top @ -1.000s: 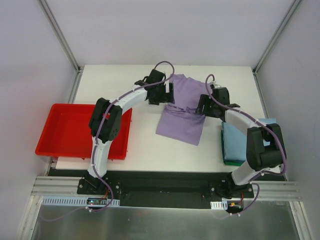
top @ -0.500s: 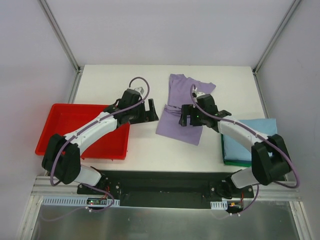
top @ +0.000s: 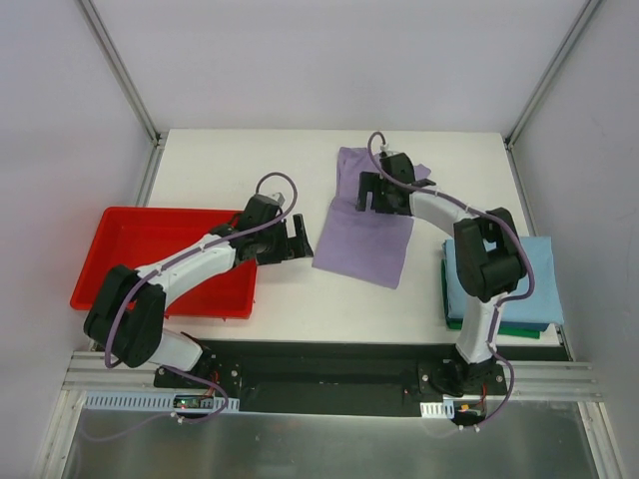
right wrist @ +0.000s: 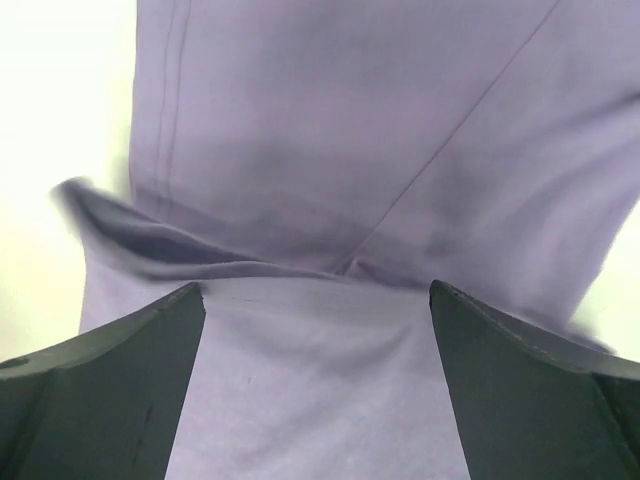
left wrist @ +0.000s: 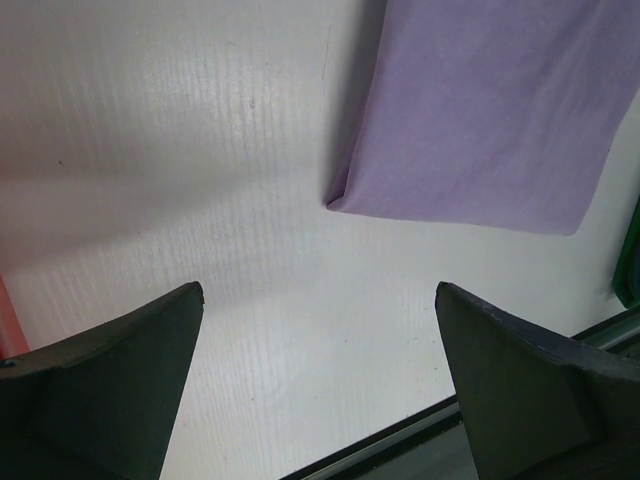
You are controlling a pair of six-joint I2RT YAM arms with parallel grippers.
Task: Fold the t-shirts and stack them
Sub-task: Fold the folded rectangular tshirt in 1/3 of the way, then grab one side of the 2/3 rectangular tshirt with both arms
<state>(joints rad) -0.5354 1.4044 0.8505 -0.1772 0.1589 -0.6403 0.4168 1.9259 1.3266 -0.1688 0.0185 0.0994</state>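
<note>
The top view is bright and evenly lit from above. The white table is almost blown out, and the arms throw only faint, soft-edged shadows beneath them.

In the left wrist view, the left gripper shows its spread fingers as dark, unsharp wedges. A broad grey shadow lies across the table ahead of them and to their left. The lavender t-shirt, ahead and to the right, is fairly sharp.

In the right wrist view, the right gripper is near-black and soft. The cloth ahead of it is smeared at the fold on its left, and the table strip further left is overexposed to pale yellow-white.
</note>
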